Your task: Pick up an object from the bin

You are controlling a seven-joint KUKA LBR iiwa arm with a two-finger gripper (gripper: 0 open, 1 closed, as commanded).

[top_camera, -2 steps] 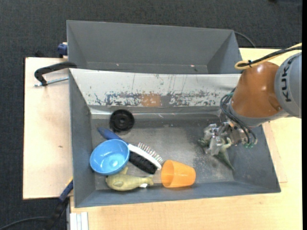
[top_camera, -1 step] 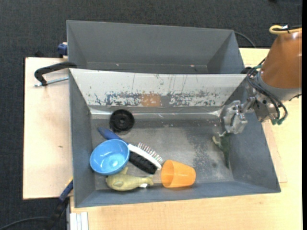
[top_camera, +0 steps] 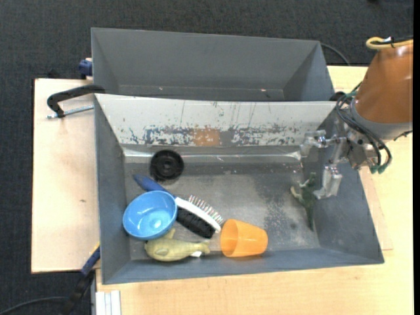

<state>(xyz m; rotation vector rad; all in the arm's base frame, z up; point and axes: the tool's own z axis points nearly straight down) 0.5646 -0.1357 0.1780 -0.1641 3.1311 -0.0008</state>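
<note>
The gripper (top_camera: 317, 188) is hanging low over the right part of the grey metal bin (top_camera: 197, 64), close to the right wall, with the arm's orange cover (top_camera: 388, 84) and its cables sitting above and to the right of it. Just at its tip a small dark green thing (top_camera: 304, 198) is showing against the bin floor, with a thin dark streak running down from it toward the near wall. It cannot be told whether this piece is being pinched or is only lying under the gripper, nor whether the jaws are spread or pressed together. The other things are lying well apart from the gripper, gathered in the near left corner. A blue bowl (top_camera: 149, 216) is sitting open side up, and a black brush with white bristles (top_camera: 197, 218) is resting against its right side. An orange cup (top_camera: 243, 238) is lying on its side just right of the brush. A yellowish-green soft toy (top_camera: 173, 249) is lying along the near wall, below the bowl. A black round disc (top_camera: 167, 164) is sitting alone near the far wall.
</note>
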